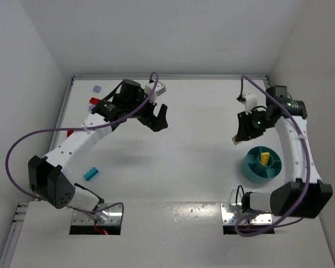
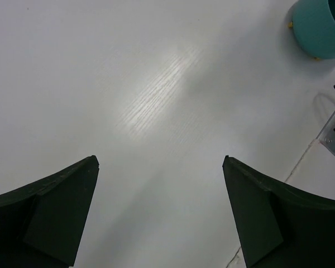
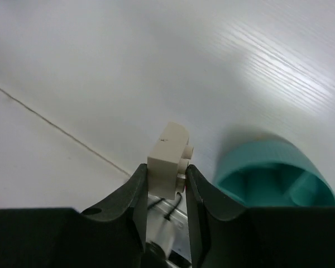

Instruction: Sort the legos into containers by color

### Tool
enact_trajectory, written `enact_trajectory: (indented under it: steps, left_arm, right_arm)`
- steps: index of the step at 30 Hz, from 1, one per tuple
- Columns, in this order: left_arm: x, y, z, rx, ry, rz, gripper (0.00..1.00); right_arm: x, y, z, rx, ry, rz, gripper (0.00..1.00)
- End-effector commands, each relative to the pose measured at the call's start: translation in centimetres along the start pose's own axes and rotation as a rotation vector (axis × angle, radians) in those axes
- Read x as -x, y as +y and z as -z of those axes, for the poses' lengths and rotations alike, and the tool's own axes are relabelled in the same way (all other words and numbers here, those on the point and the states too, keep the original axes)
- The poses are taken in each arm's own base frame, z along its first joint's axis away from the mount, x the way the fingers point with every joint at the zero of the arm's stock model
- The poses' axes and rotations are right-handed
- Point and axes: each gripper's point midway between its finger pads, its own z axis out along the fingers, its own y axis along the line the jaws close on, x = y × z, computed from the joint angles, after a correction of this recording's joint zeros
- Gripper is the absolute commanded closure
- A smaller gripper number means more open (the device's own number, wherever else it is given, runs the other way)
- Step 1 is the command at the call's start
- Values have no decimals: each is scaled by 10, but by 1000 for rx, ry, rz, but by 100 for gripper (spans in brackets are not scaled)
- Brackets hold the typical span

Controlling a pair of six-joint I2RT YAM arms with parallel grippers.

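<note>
1. Legos: a beige brick (image 3: 168, 151) is pinched between the narrow-set fingers of the right gripper (image 3: 166, 174), just beside the teal dish (image 3: 257, 156).
2. The left gripper (image 2: 159, 162) stands wide, holding nothing, over bare tabletop.
3. A yellow brick (image 1: 264, 158) lies in the dish. A cyan brick (image 1: 90, 173) and red bricks (image 1: 92, 101) lie on the table's left side.
4. The white table (image 1: 184, 162) is glossy, and plain white walls (image 1: 156, 33) enclose it.

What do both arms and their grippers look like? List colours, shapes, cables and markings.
Both the left arm and right arm have white curved links with rows of small holes, black joint housings and a loose purple cable. The left gripper and right gripper have two matte black, wedge-shaped fingers. A small green light glows on the right wrist.
</note>
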Motion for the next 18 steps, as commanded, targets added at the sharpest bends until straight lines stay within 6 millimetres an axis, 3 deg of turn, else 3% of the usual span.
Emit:
enact_trajectory:
  steps: [1,6,11,18]
  left_arm:
    - [3,0,10,-59,2,28,0]
    - [-9,16,11,-30,-24,54,0]
    - [-11,21,20,-15,-53,58,0]
    - [-15,32,31,7,-88,90,0]
  right_arm:
    - [-41,-17,37,-144,92,146,100]
    - [-78,-29,76,-343,125,161,100]
    - [-110,-40,90,-488,185,105,100]
    - [-131,-48,98,-620,222,-38,100]
